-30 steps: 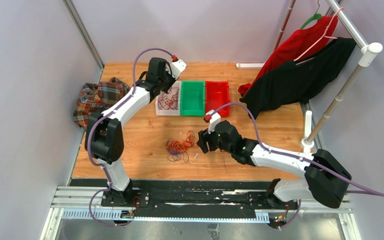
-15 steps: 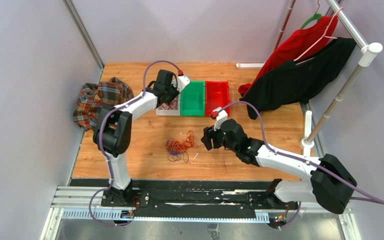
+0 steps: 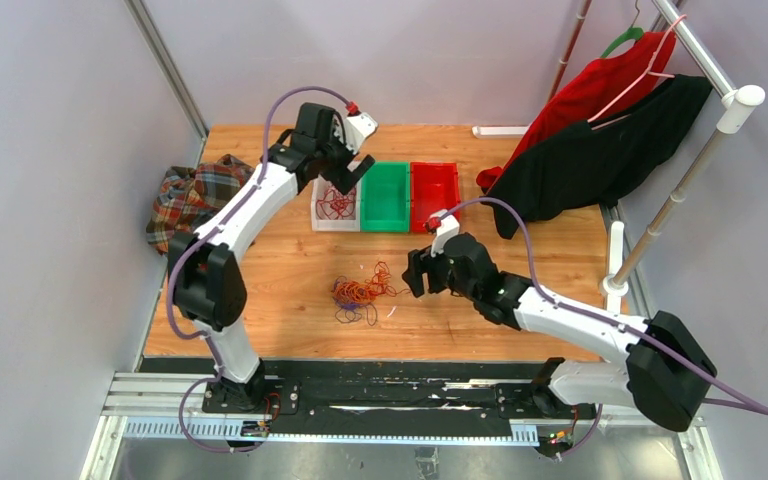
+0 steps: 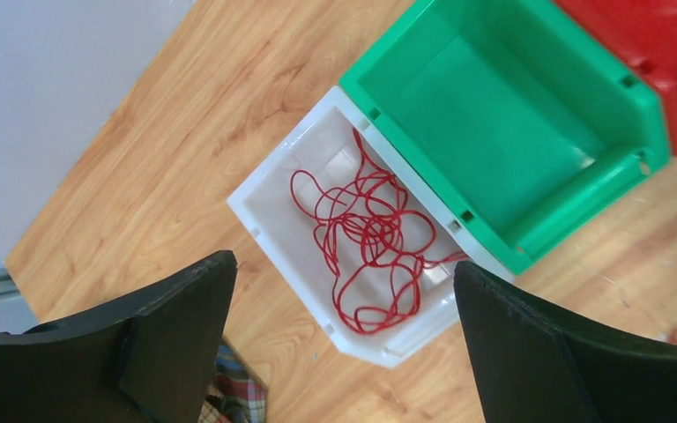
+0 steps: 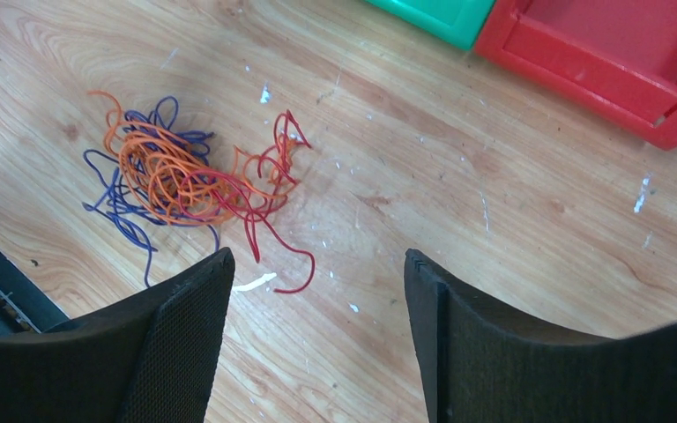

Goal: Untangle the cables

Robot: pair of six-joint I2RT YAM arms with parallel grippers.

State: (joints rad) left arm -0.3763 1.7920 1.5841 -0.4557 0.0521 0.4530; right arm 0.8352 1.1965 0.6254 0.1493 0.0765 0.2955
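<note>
Left gripper [image 4: 344, 264] first: jaws spread wide, nothing between them, and it hangs above the white bin [image 4: 263, 227], tilted well off straight down. Look through the gap and there is a loose coil of red cables [image 4: 366, 242] lying on the white floor of that bin, one loop running up toward the corner against the green bin [image 4: 494, 123]. The white bin sits flush against the green bin's left side as the top camera sees it. The green bin itself shows a bare floor. Hard against its other side is the red bin [image 4: 661, 44], only a corner of it in the left wrist view.

Over to the right gripper [image 5: 317, 256]: jaws apart, holding nothing, low over the wooden table [image 5: 494, 220], on the arm-base side of the green bin and slightly to its right.

The rest of the cables lie in a knotted heap on the table, also on the base side of the green bin and well apart from it. Orange strands [image 5: 159, 172] make up the middle of the clump, dark purple strands [image 5: 119, 203] loop out on the side away from the green bin, and a few red strands [image 5: 264, 198] trail out of it toward the right gripper.

Further out, a plaid cloth [image 3: 192, 195] is bundled at the table edge far to the green bin's left. To its right, past the red bin, a red garment [image 3: 590, 95] and a black garment [image 3: 590, 155] hang from a rail.
</note>
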